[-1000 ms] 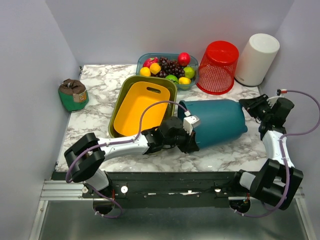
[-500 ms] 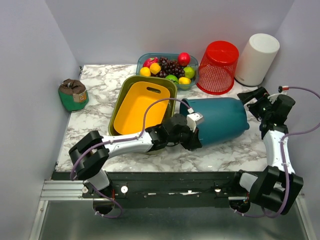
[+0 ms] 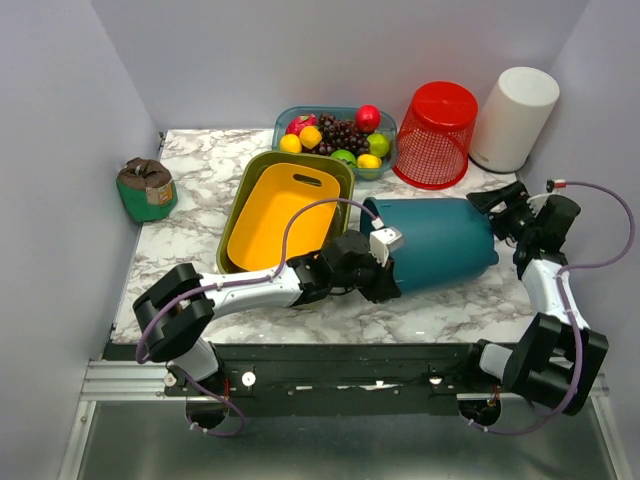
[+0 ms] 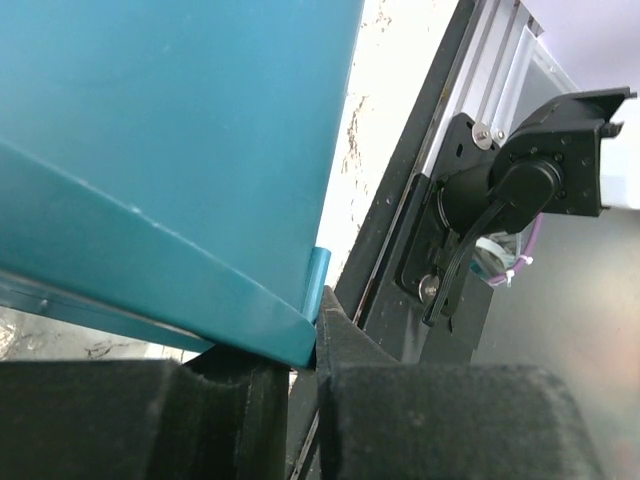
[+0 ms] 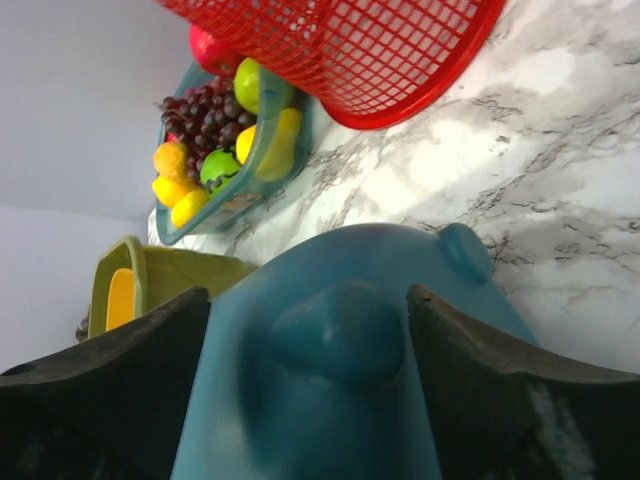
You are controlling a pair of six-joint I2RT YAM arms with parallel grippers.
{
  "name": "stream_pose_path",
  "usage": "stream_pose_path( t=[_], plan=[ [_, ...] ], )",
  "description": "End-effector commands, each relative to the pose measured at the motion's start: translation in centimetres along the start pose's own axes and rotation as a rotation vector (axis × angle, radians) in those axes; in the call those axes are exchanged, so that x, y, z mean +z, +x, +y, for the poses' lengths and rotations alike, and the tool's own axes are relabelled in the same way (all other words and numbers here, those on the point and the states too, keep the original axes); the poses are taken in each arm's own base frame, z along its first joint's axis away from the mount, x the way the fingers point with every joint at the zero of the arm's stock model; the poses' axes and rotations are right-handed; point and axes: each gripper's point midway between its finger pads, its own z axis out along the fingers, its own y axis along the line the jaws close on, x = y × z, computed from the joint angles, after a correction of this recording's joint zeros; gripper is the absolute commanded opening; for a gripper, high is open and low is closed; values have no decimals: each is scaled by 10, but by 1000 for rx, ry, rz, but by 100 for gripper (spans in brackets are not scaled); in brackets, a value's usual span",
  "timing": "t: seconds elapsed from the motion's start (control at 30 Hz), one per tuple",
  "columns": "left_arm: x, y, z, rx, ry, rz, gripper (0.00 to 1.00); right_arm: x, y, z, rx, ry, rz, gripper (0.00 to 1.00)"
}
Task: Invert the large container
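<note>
**Teal bin on its side, held at the rim by the left arm**

The large teal container [image 3: 440, 245] lies on its side near the middle of the marble desk [image 3: 200, 200]. Its open mouth faces left and its base faces right. The left gripper [image 3: 378, 268] sits at the mouth. In the left wrist view its black fingers [image 4: 430, 420] are clamped on the container's rim, with the lip running down into the narrow gap between them.

The right gripper [image 3: 492, 205] is at the opposite end, by the far corner of the base. In the right wrist view its fingers [image 5: 520, 400] are spread wide, one on each side of the teal base, with a raised nub on the base between them. I cannot tell whether they touch the plastic.

Just left of the container's mouth is a yellow tub [image 3: 275, 215] nested inside an olive-green tub [image 3: 238, 215]. Along the far edge are a tray of mixed fruit [image 3: 335, 135], an upturned red mesh basket [image 3: 437, 133] and a white cylinder [image 3: 513, 118]. A small green pot [image 3: 146, 192] sits at the left edge.
</note>
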Motion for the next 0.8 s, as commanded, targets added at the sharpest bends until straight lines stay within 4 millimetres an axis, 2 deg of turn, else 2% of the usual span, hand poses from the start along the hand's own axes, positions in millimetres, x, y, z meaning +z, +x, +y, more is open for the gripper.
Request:
stream_pose_path(
  t=[0.0, 0.1, 0.27, 0.4, 0.5, 0.57, 0.7, 0.73, 0.77],
  plan=[
    [-3, 59, 31, -122, -122, 193, 25, -10, 12, 24, -10, -93, 26, 79],
    [-4, 59, 32, -118, -128, 193, 29, -13, 8, 38, -31, -143, 25, 69],
    [-5, 55, 32, -113, -132, 182, 37, -19, 2, 61, -51, -224, 20, 64],
    [-7, 51, 30, -108, -133, 169, 47, -29, -10, 82, -92, -262, -4, 56],
    [-7, 47, 29, -103, -132, 154, 52, -35, -12, 95, -116, -299, 0, 47],
    [-7, 41, 26, -100, -123, 144, 54, -40, -14, 104, -136, -312, -6, 44],
    [3, 34, 22, -99, -97, 143, 62, -53, -26, 117, -203, -292, -58, 39],
    [7, 26, 17, -95, -82, 135, 62, -55, -26, 116, -221, -276, -56, 39],
    [10, 25, 14, -99, -60, 142, 62, -62, -32, 125, -250, -282, -78, 39]
  ],
)
